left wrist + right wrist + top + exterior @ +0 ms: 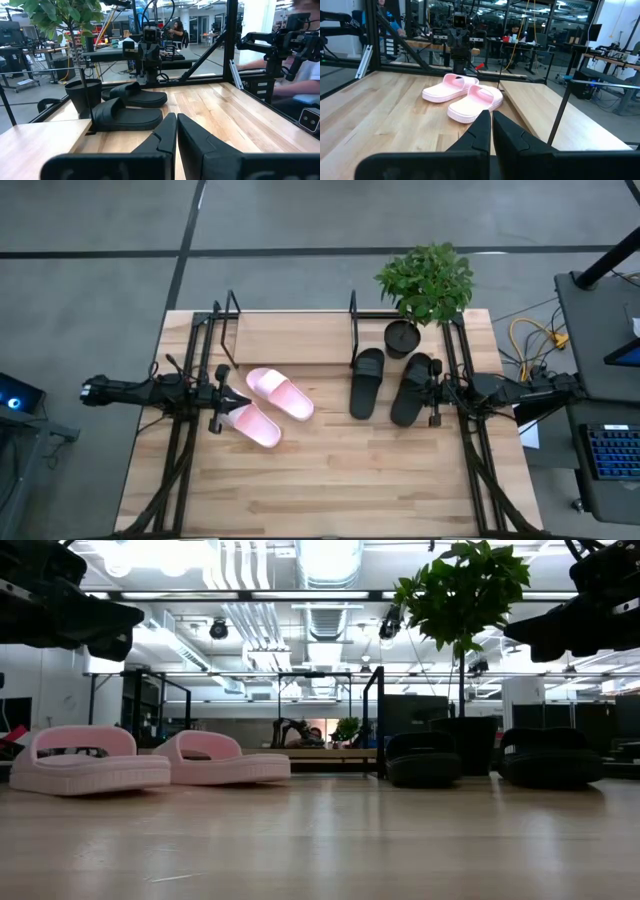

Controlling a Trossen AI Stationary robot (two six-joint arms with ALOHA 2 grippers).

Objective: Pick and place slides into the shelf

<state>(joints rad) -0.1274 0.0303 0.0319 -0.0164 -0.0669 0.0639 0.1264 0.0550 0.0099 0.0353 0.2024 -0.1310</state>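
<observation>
Two pale pink slides (280,393) (251,423) lie soles down on the table's left half. Two black slides (367,382) (413,388) lie on its right half. The shelf (290,340), black rods around a light board, stands at the far edge with nothing on it. My left gripper (238,396) hangs shut and level above the left pink slide (470,97). My right gripper (420,391) hangs shut and level over the right black slide (127,117), well above it. In the low view both grippers (70,610) (580,610) sit high over the slides.
A potted plant (425,280) in a black pot (402,337) stands at the far right, right of the shelf and just behind the black slides. Black arm frames (180,460) (480,470) run along both sides. Bare wood (330,480) fills the near half.
</observation>
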